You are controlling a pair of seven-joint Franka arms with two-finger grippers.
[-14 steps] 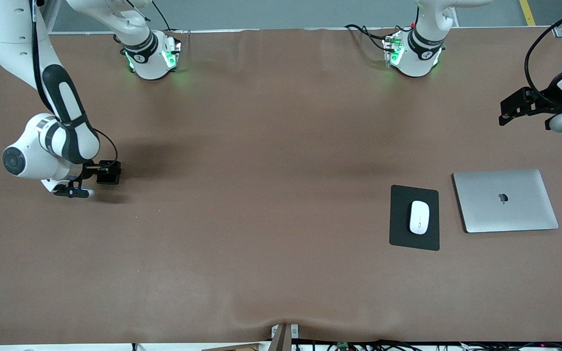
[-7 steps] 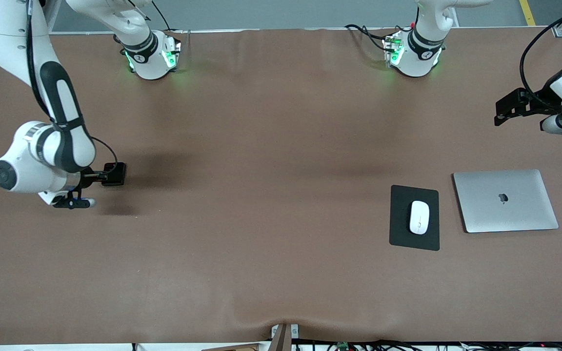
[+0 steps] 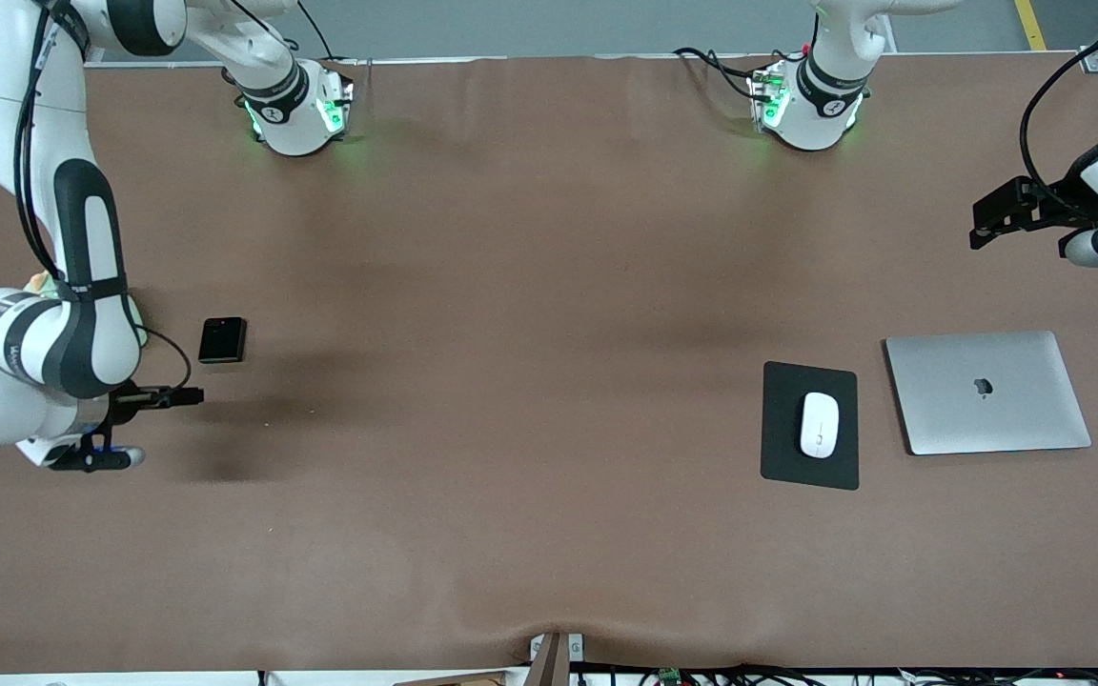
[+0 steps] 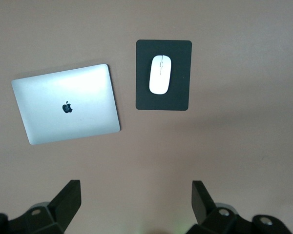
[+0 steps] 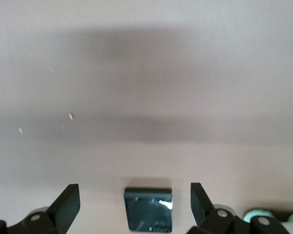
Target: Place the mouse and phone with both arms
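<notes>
The black folded phone (image 3: 223,340) lies flat on the brown table at the right arm's end, and nothing holds it. My right gripper (image 3: 189,393) is open and empty, up over the table just beside the phone. In the right wrist view the phone (image 5: 148,209) shows below and between the open fingers (image 5: 68,202). The white mouse (image 3: 819,425) rests on a black pad (image 3: 782,457) toward the left arm's end. My left gripper (image 3: 985,221) is open and empty, high over the table's end. In the left wrist view the mouse (image 4: 160,74) is well below it.
A closed silver laptop (image 3: 987,392) lies beside the black pad, toward the left arm's end; it also shows in the left wrist view (image 4: 66,104). The two green-lit bases (image 3: 296,110) (image 3: 802,100) stand along the table's edge farthest from the front camera.
My right gripper has opened and let go of the phone, which now lies on the table. The gripper has drawn away from it. The left arm has barely moved.
</notes>
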